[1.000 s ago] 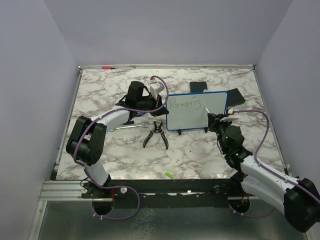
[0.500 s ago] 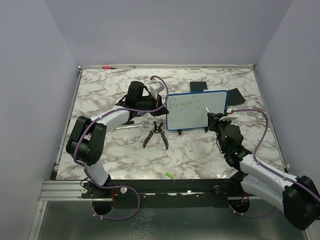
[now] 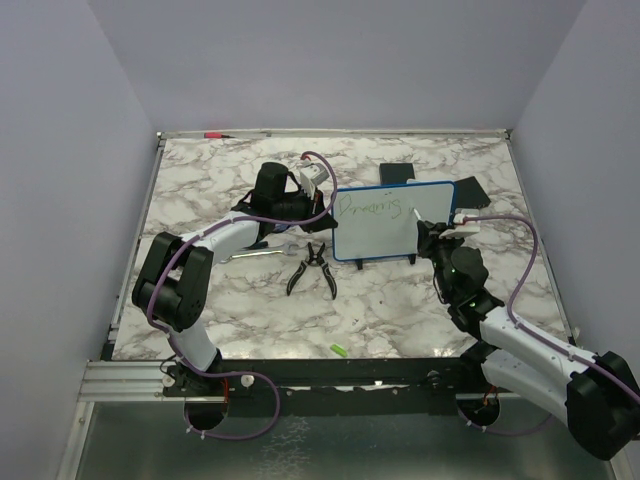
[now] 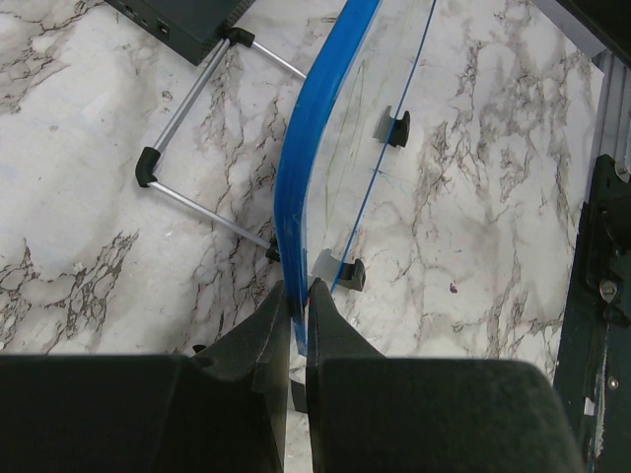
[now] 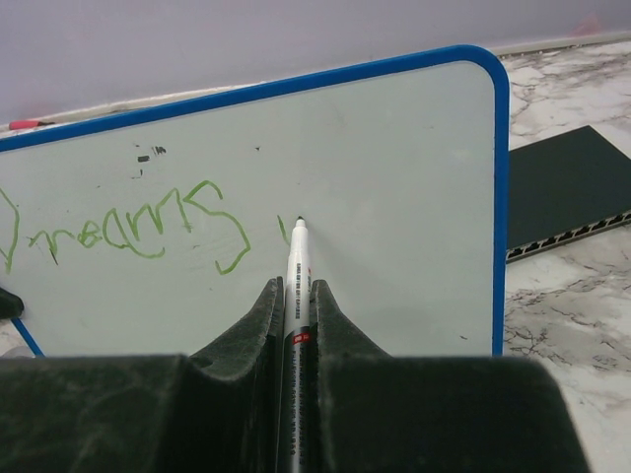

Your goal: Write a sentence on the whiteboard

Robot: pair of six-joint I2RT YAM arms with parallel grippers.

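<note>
While outstretched, right arm [image 3: 510, 335] at whiteboard [image 3: 385, 225].

One whiteboard [image 3: 385, 225] is standing right of centre, with one green word [image 5: 128, 236] showing on it. One marker [image 5: 296, 258] is pointing at it. One pair of pliers [image 3: 312, 268] is lying at centre. Two black boxes are sitting at upper right, one box [image 3: 398, 174] left of the other box [image 3: 468, 193]. One small green piece [image 3: 338, 349] is lying near the bottom edge, and one red object [image 3: 212, 134] is lying along the top edge.
</note>
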